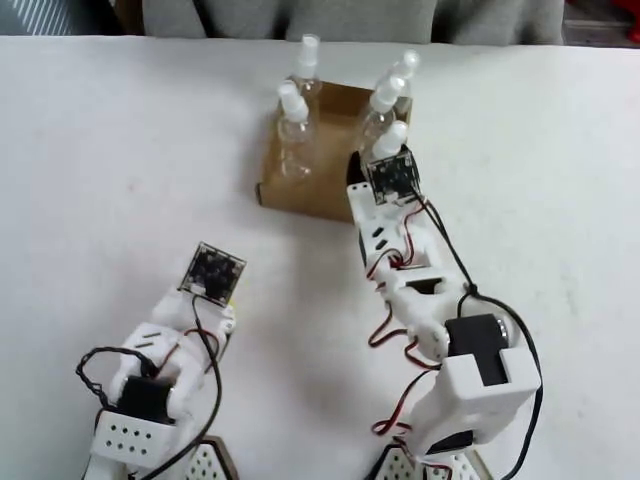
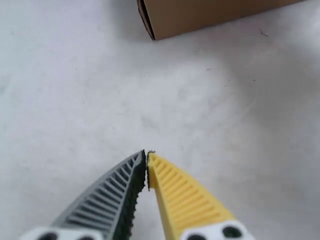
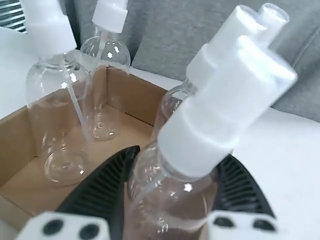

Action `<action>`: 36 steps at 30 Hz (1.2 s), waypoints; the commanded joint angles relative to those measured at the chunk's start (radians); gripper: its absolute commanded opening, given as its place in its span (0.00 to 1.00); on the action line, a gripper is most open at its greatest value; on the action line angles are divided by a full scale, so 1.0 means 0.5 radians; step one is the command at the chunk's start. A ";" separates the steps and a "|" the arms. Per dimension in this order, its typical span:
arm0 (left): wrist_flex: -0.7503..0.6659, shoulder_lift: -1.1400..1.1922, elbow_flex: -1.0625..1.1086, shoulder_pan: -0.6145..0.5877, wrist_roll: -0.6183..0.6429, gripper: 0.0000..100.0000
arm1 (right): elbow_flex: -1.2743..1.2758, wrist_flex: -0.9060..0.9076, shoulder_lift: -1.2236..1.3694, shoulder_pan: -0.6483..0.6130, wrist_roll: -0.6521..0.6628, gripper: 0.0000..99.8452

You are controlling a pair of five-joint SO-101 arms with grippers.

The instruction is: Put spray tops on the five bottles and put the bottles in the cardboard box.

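Right tool (image 3: 182, 157) clasping bottle (image 3: 200, 140), at box (image 3: 135, 100)

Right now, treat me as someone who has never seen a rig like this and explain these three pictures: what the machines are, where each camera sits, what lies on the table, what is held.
These are two small robot arms on a white table. The high view looks down from a fixed camera. Each wrist view comes from a camera mounted on one arm, looking along its end effector. In a cardboard box stand four clear bottles with white spray tops. The right end effector, with black fingers, is closed around a fifth bottle at the box's near corner. The left end effector, grey and yellow, is shut on nothing, over bare table short of the box.
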 commanded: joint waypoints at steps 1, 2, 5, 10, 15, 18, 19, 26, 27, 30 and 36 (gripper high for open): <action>0.003 -0.023 -0.012 -0.026 -0.021 0.03 | -0.009 0.008 -0.112 0.032 -0.021 0.12; 0.009 -0.023 -0.012 -0.026 -0.021 0.03 | -0.009 0.008 -0.112 0.032 -0.021 0.12; 0.012 -0.020 -0.012 -0.026 -0.021 0.03 | -0.009 -0.002 -0.112 0.035 -0.021 0.12; 0.006 -0.020 -0.012 -0.026 -0.021 0.03 | -0.015 -0.005 -0.115 0.035 -0.021 0.12; 0.003 -0.017 -0.012 -0.026 -0.021 0.03 | -0.012 -0.005 -0.115 0.032 -0.025 0.12; 0.003 -0.017 -0.012 -0.026 -0.021 0.03 | -0.012 0.002 -0.115 0.020 -0.031 0.12; 0.003 -0.017 -0.012 -0.026 -0.021 0.03 | -0.012 0.002 -0.115 0.017 -0.034 0.12; 0.003 -0.017 -0.012 -0.026 -0.021 0.03 | -0.012 0.005 -0.115 0.014 -0.037 0.12; 0.003 -0.017 -0.012 -0.026 -0.021 0.03 | -0.012 0.005 -0.115 0.014 -0.037 0.12; 0.003 -0.017 -0.012 -0.026 -0.021 0.03 | -0.012 0.008 -0.115 0.014 -0.037 0.12; 0.003 -0.017 -0.012 -0.026 -0.021 0.03 | -0.009 0.008 -0.112 0.014 -0.037 0.24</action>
